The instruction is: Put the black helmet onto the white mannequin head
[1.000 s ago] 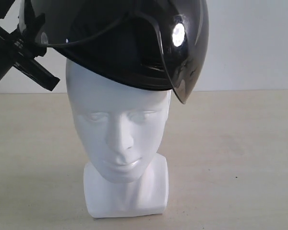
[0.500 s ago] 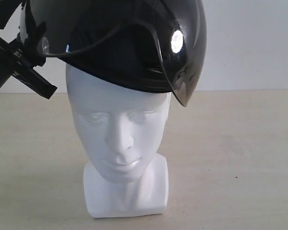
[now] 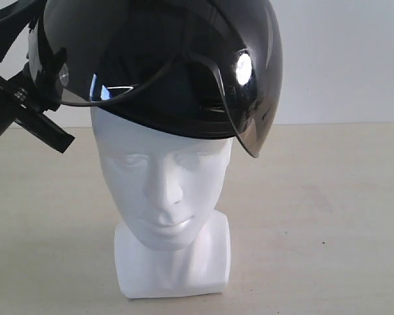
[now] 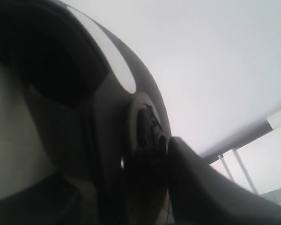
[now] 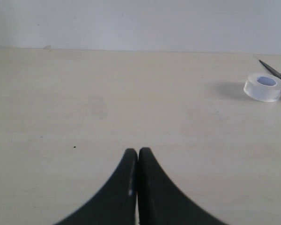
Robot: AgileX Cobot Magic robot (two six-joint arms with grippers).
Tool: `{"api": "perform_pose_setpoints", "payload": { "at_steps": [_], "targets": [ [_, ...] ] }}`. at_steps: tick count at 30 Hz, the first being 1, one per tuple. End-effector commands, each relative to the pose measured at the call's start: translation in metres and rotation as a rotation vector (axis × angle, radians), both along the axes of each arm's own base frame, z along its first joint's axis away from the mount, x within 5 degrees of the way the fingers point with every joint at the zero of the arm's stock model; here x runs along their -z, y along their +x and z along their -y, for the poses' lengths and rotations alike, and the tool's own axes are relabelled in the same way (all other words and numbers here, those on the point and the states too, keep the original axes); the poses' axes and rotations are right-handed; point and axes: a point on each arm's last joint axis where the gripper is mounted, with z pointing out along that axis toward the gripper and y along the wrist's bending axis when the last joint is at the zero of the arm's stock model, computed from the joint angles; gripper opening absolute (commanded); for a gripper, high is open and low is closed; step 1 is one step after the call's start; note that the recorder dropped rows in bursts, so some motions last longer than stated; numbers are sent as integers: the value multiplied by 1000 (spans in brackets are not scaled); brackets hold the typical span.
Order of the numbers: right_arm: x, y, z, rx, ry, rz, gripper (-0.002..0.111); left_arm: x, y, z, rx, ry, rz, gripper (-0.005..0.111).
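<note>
A: Helmet [image 3: 184, 72] is on the head [image 3: 161, 177]. It sits on the crown only, mind: rim above the brow, face all bare.

B: And crooked. The rim dips toward the right of the exterior view, and the visor [image 3: 249, 105] hangs off that side past the temple rather than over the eyes.

A: Left gripper [image 3: 41, 98] is at the helmet's other side, up by the rim. That's the grab point, I'd say: a thin edge a jaw can straddle, where the round shell offers nothing.

B: Is it clamped? The wrist view gives me one finger [image 4: 201, 187] lying along the outer shell by the visor pivot. Its mate is hidden. Pinching or loose, I can't tell.

A: Right gripper [image 5: 138, 153]?

B: Fingers pressed together, nothing between them, low over the table [image 5: 84, 93]. A tape roll [image 5: 264, 86] sits off beyond it, and neither head nor helmet shows in its view. Parked out of the way, I'd judge, since one arm does this job.

A: So it's nearly there, but the helmet wants seating lower and squarer.
</note>
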Motion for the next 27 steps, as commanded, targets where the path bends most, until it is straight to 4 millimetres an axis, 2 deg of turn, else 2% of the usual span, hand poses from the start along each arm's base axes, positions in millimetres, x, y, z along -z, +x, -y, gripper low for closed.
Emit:
{"api": "perform_pose_setpoints", "payload": {
  "at_steps": [1, 13, 27],
  "targets": [
    [-1, 0, 0, 1, -6, 16, 0, 9, 3, -9, -98, 76, -33, 4],
    [-1, 0, 0, 1, -6, 16, 0, 11, 9, -24, -95, 161, -3, 4],
    [-1, 0, 0, 1, -6, 16, 0, 16, 10, -22, -84, 220, -30, 4]
  ]
}}
